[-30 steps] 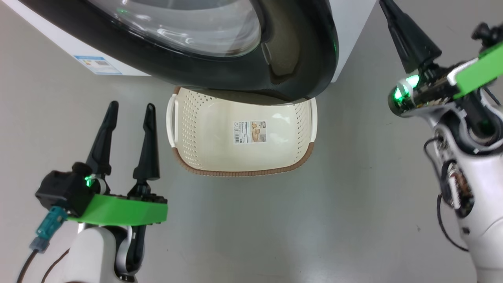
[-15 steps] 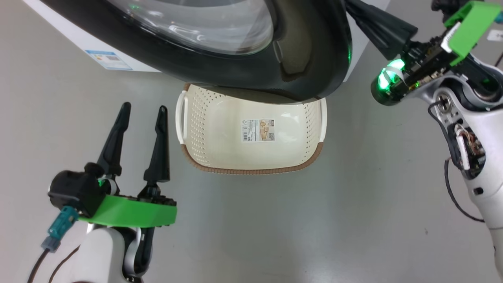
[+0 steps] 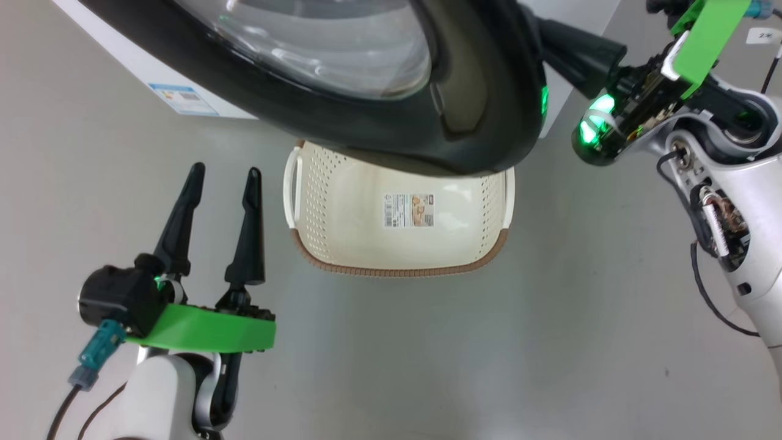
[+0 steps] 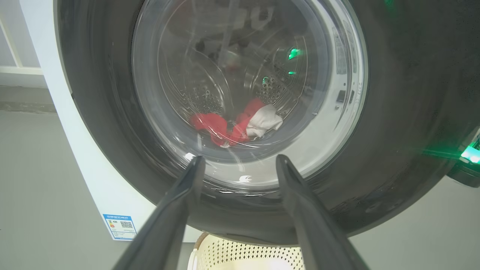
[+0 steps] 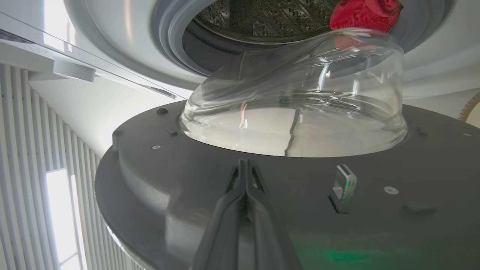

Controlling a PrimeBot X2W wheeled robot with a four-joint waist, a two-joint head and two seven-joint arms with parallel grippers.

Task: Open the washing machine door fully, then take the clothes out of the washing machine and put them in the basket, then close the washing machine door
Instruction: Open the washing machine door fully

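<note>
Head view, nearest the robot: the left gripper (image 3: 225, 170) hovered over the bare grey floor (image 3: 427, 354) at lower left, its two dark fingers spread wide apart and gripping nothing, just beside the left handle of the basket (image 3: 397, 271). The cream basket stood on the floor, with a label sticker (image 3: 408, 210) on its bottom; its far half lay beneath the overhanging washing machine door (image 3: 366, 131).

The door stood partly open, swung out over the basket, its glossy black rim ringing the bulging glass window (image 5: 300, 93). In the right wrist view, the right gripper (image 5: 243, 162) had its fingers pressed together with nothing between them, lying close along the dark inner face of the door below the glass bowl, near a small latch (image 5: 343, 185); whether they touched that face could not be told.

Beyond the door rose the white washing machine (image 4: 116, 198), with its grey rubber ring (image 5: 168, 33) and perforated steel drum (image 5: 262, 22). The clothes (image 4: 232, 125), red and white, lay bunched at the bottom of the drum, seen through the glass in the left wrist view.
</note>
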